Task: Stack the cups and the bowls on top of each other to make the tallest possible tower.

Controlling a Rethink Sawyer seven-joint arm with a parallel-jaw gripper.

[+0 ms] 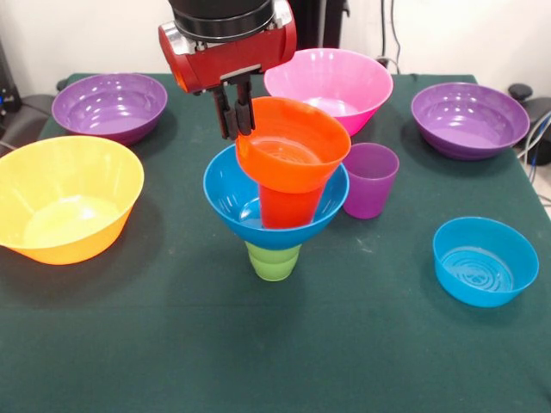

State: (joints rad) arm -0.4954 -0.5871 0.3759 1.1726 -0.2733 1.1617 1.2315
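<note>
- Front view, the only view we get.
- We see the gripper (238, 114) at the left rim of the orange bowl (293, 142); its dark fingers (244, 116) sit at that rim, jaws close together, and we cannot tell if they pinch the rim or just touch it.
- We see the tower (277, 198) mid-table: green cup (274, 261) on the table, blue bowl (237, 202) on it, red cup (288, 206) standing in that bowl, orange bowl on top.
- Orange bowl looks tilted, its left rim high at the gripper.
- Purple cup (370, 179) stands upright just right of the tower, apart from it.
- Yellow bowl (65, 198) sits at the left edge, well apart from the tower.
- Pink bowl (331, 82) sits behind the tower, partly hidden by the orange bowl.
- Purple bowl, left (109, 105), far left corner; purple bowl, right (469, 119), far right.
- Shallow blue bowl (485, 261) near right, alone.
- All rest on the green table (172, 344).
</note>
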